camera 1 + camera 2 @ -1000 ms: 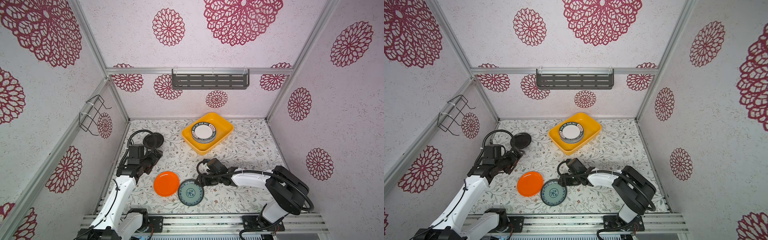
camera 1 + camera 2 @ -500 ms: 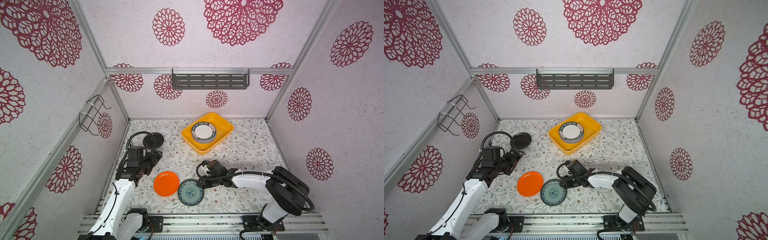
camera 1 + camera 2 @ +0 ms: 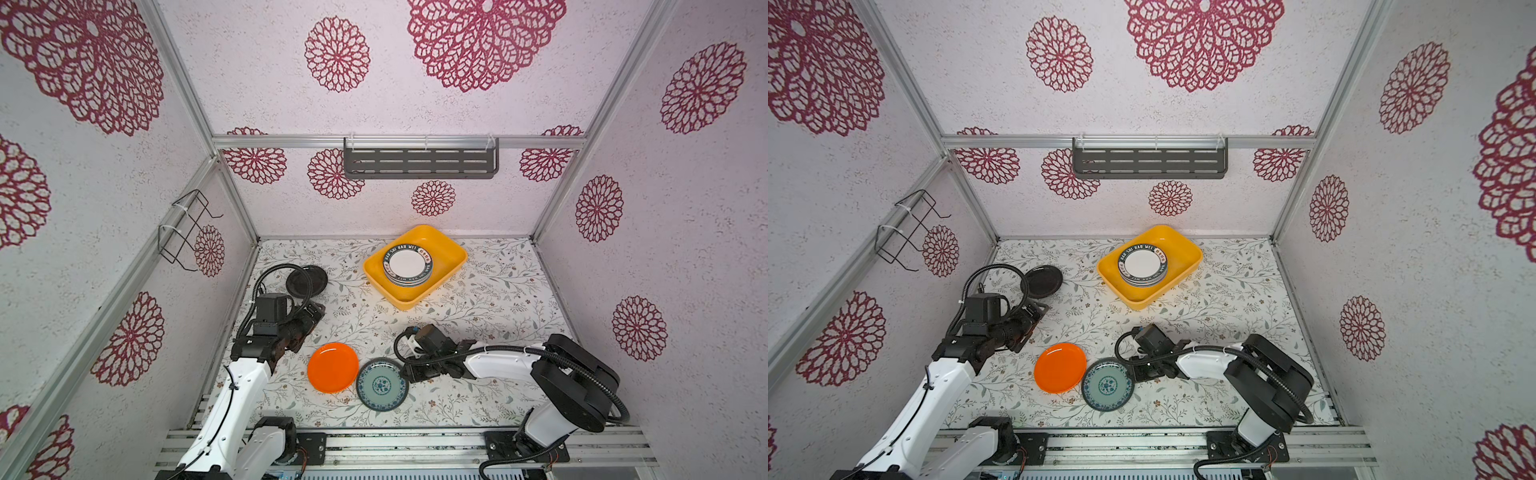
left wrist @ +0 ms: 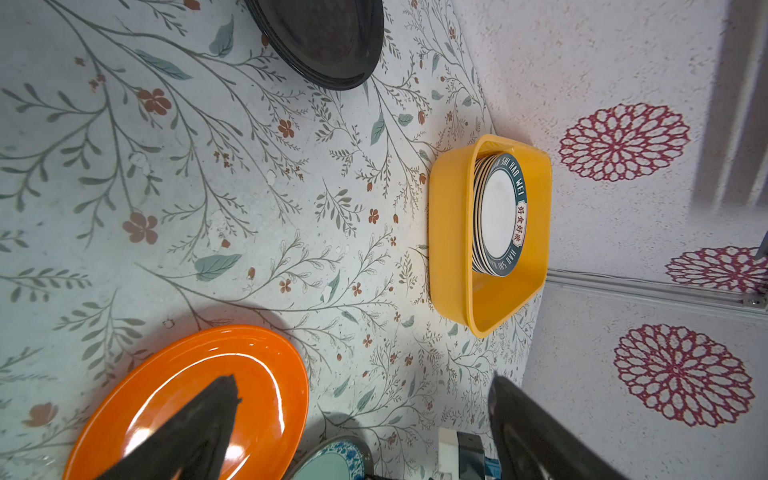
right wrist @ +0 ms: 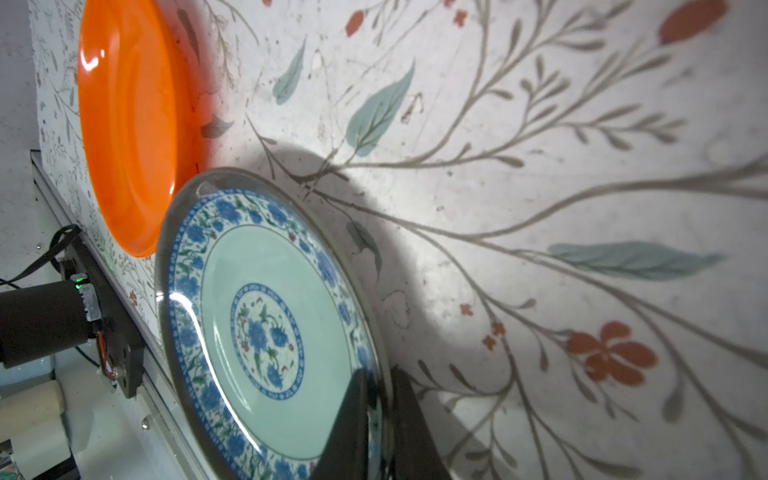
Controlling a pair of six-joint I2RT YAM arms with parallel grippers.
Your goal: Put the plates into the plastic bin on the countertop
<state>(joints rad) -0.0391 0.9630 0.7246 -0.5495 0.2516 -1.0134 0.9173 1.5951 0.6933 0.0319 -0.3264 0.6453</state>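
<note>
A teal patterned plate (image 3: 382,384) (image 3: 1108,384) (image 5: 266,332) lies at the front of the leafy countertop (image 3: 478,299). My right gripper (image 3: 409,374) (image 3: 1138,374) (image 5: 380,382) is shut on its right rim, one finger above and one below. That edge looks tilted up a little. An orange plate (image 3: 332,368) (image 3: 1060,368) (image 4: 199,395) (image 5: 129,124) lies flat right beside it. A black plate (image 3: 306,281) (image 3: 1041,281) (image 4: 324,37) sits at the left rear. The yellow plastic bin (image 3: 453,253) (image 3: 1190,249) (image 4: 449,232) holds a stack of plates (image 3: 407,264) (image 4: 500,216). My left gripper (image 3: 313,316) (image 3: 1036,311) (image 4: 363,384) hovers open and empty between the black and orange plates.
A grey slotted shelf (image 3: 419,162) hangs on the back wall and a black wire rack (image 3: 183,232) on the left wall. The arm bases and a metal rail (image 3: 415,440) run along the front edge. The walls close in on three sides.
My right gripper has shut on the teal plate's rim, having stood open around it a second ago. The left arm has barely shifted.
</note>
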